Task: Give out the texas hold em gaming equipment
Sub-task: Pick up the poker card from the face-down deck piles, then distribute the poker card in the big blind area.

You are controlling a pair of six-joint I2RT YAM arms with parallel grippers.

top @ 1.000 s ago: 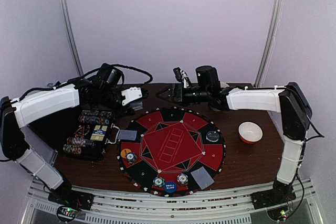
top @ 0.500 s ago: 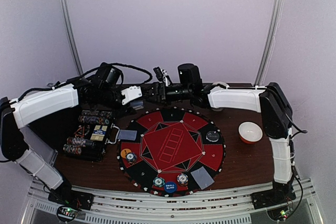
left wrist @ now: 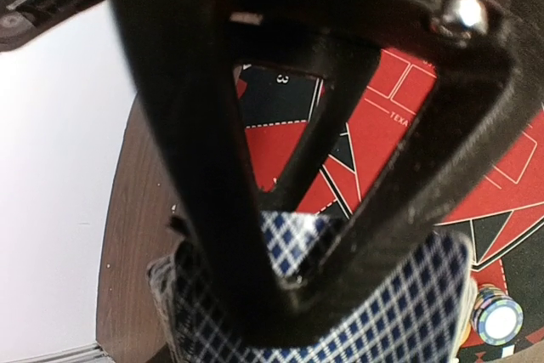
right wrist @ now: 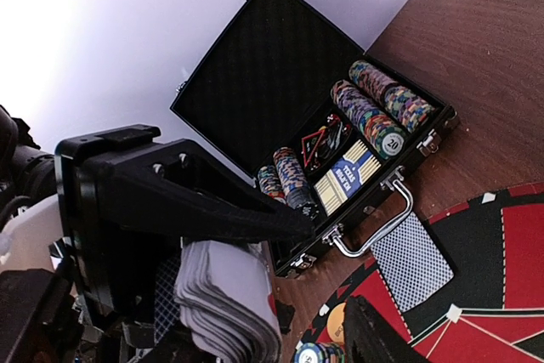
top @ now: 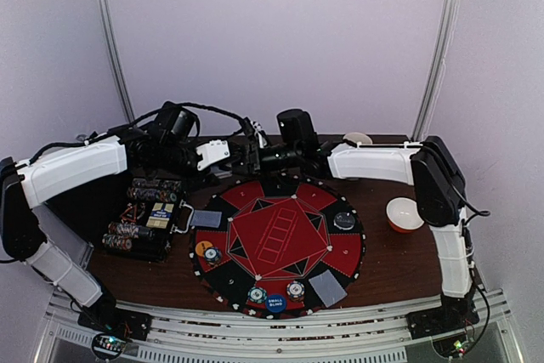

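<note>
**At the table's far edge, both grippers crowd one deck**

On the far left, the open black case [right wrist: 272, 82] lies on the brown table [right wrist: 476, 31]. Its rows of poker chips [right wrist: 367, 108] stand on edge in their slots, and there's a blue-and-cream card box [right wrist: 347, 174] between them.

Just right of the case, the left gripper [left wrist: 293, 295] is clamped on the deck of cards [left wrist: 399, 312]. It holds the deck above the far rim of the round felt mat [top: 280, 235], and the blue-checked backs fan out below the black fingers.

Right up against it from the other side is the right gripper [top: 244, 156], nose to nose with the left. From its own wrist camera the grey card edges fill the lower left. Only one dark finger [right wrist: 374, 337] shows clearly, so I cannot tell whether it is pinching a card or standing off.

On the mat, a face-down card [top: 206, 219] sits at the left rim. Nearer us there's an orange button [top: 203, 248], with a small stack of chips touching it. Along the near rim come more chips, on either side of the blue small blind button [top: 275, 302]. Right of those is a second face-down card [top: 327, 288], and a dark button [top: 343, 220] rests at the right rim.

Far right, off the mat, stands the orange-rimmed bowl [top: 405, 214].
</note>
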